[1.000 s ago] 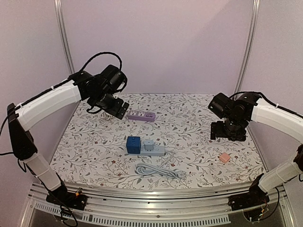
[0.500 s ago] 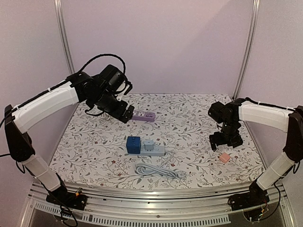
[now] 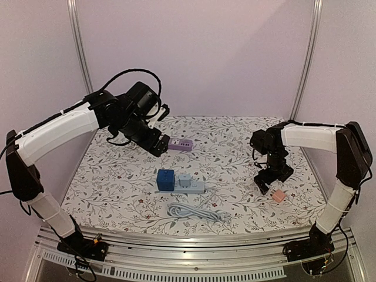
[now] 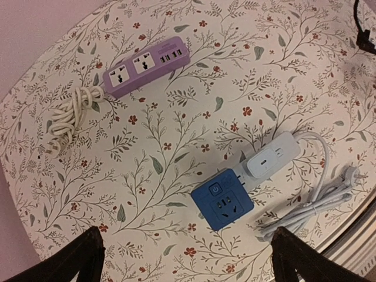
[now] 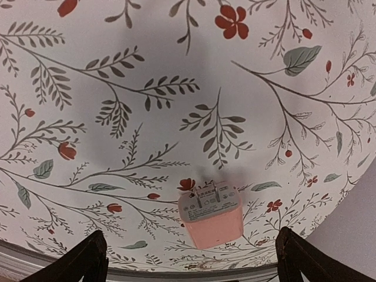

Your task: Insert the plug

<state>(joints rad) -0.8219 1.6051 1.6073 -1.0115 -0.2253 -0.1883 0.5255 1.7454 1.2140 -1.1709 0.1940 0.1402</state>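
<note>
The pink plug (image 3: 278,196) lies on its side on the flowered table near the right front, its prongs bare; in the right wrist view the pink plug (image 5: 211,218) sits low between my fingers. My right gripper (image 3: 267,183) hangs open just above and left of it, and the right gripper (image 5: 191,254) holds nothing. The grey power strip (image 3: 198,187) lies mid-table, carrying a blue cube adapter (image 3: 165,179) and a white charger (image 3: 185,181). My left gripper (image 3: 156,144) is open high over the back left; the left gripper (image 4: 187,258) looks down on the blue adapter (image 4: 222,202).
A purple power strip (image 3: 179,144) with its white cord lies at the back; the purple strip (image 4: 145,66) shows at the top of the left wrist view. The grey strip's coiled cable (image 3: 197,212) rests near the front edge. The table edge (image 5: 176,275) runs just past the pink plug.
My right arm has swung forward and down until its gripper is over the pink plug. My left gripper has shifted slightly right, toward the purple strip. Both stayed open.
</note>
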